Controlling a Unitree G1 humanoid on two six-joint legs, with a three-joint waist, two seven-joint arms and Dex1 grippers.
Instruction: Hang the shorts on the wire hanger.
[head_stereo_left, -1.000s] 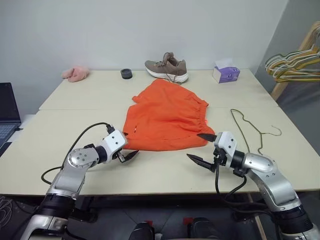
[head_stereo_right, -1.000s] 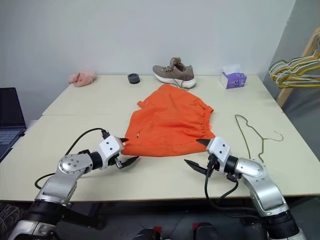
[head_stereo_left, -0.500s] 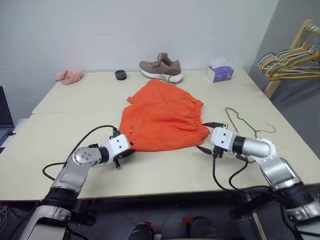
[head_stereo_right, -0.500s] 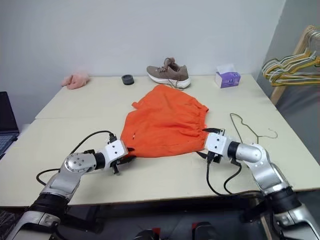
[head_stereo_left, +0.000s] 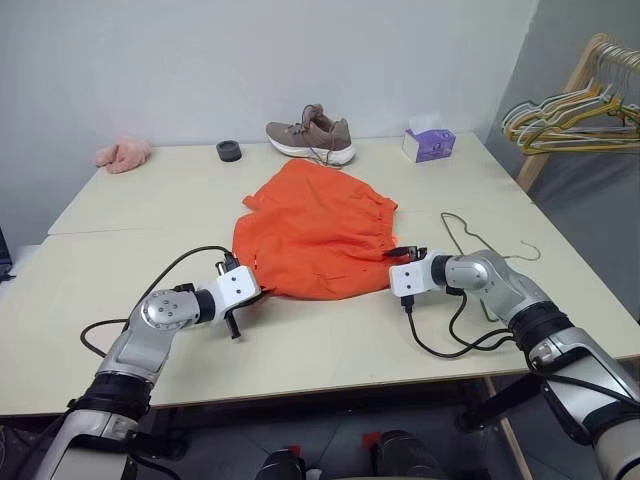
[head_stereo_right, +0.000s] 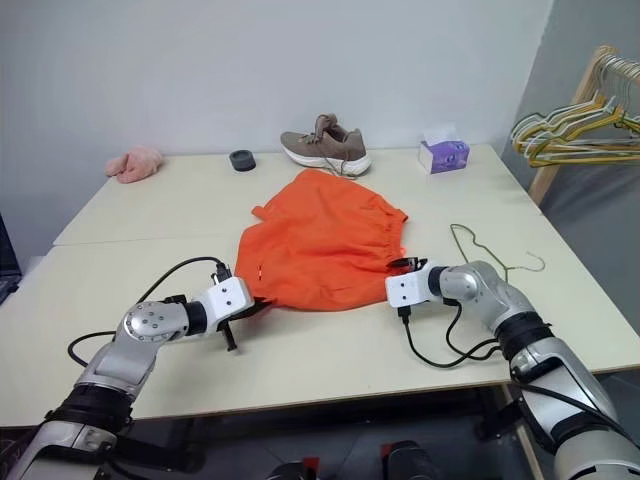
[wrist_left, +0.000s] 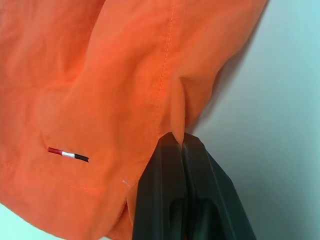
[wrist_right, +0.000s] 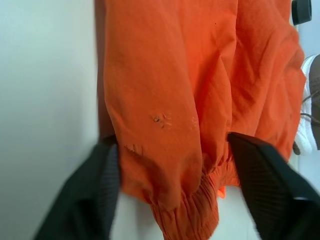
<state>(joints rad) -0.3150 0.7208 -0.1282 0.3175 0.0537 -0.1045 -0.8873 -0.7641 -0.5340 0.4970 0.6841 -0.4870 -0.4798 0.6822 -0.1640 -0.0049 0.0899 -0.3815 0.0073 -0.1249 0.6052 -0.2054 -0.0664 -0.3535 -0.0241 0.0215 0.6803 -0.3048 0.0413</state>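
Right tool (wrist_right: 170, 175) reached waistband of shorts (head_stereo_left: 312, 232), fingers astride, unclenched | left tool (wrist_left: 179, 142) now clenched on hem

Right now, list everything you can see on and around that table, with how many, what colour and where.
shorts: one, bright orange, flat at table centre
wire hanger: one, olive-gold, on the table right of the shorts
sneaker: one, brown with white sole, far edge
ring-shaped object: one, black, far edge, left of the sneaker
pink cloth lump: one, far left corner
tissue box: one, purple, far right
hangers: a bunch, yellow, green and white, on a wooden rack right of the table
table: one, cream
left tool: black, shut on the shorts' near-left edge
right tool: black, fingers astride the waistband corner
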